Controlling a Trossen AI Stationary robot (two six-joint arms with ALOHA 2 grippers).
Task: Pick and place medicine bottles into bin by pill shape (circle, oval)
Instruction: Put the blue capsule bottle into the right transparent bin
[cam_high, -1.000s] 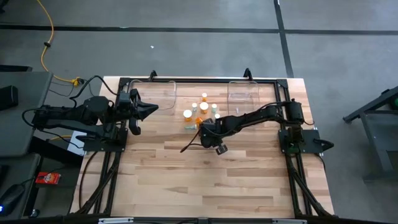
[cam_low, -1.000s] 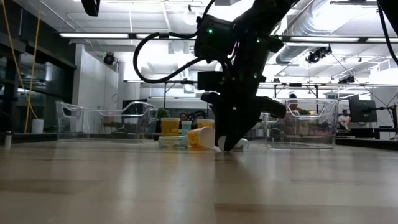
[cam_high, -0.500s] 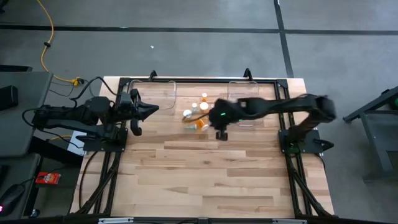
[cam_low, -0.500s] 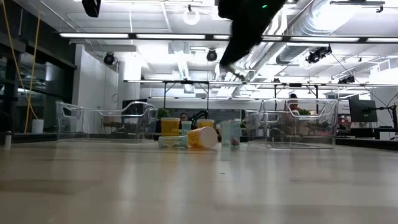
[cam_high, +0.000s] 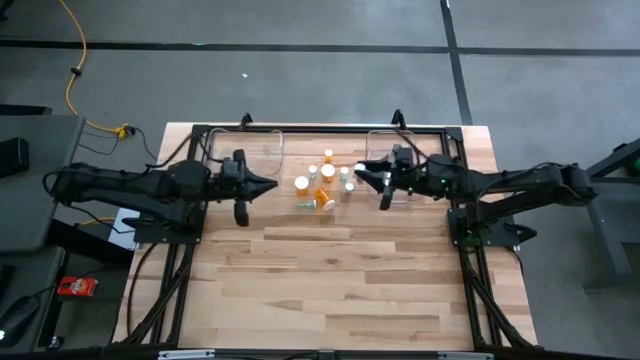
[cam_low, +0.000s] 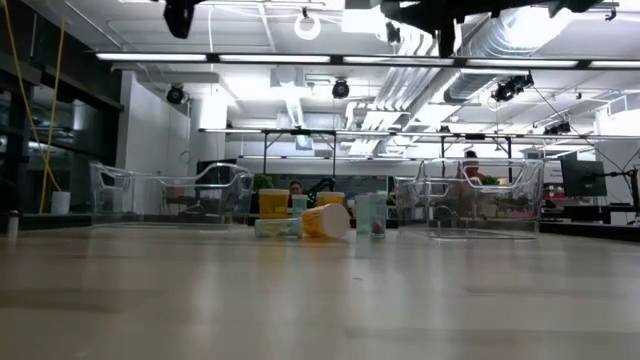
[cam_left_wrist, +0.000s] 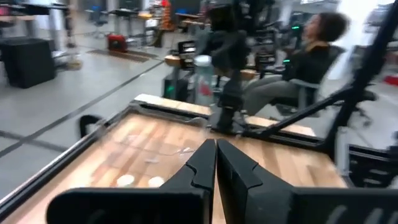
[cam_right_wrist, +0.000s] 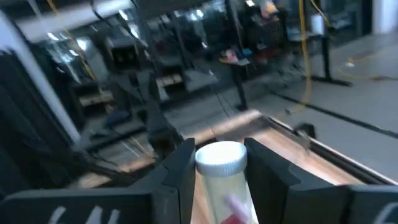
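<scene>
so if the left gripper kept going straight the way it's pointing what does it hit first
Probably the cluster of medicine bottles in the table's middle. In the high view the shut left gripper points right at them, nothing between. It may be raised above them, so it might pass over towards the right gripper holding a clear bottle.

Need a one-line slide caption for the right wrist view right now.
Right gripper holds a clear white-capped medicine bottle between its fingers, raised above the wooden table.
</scene>
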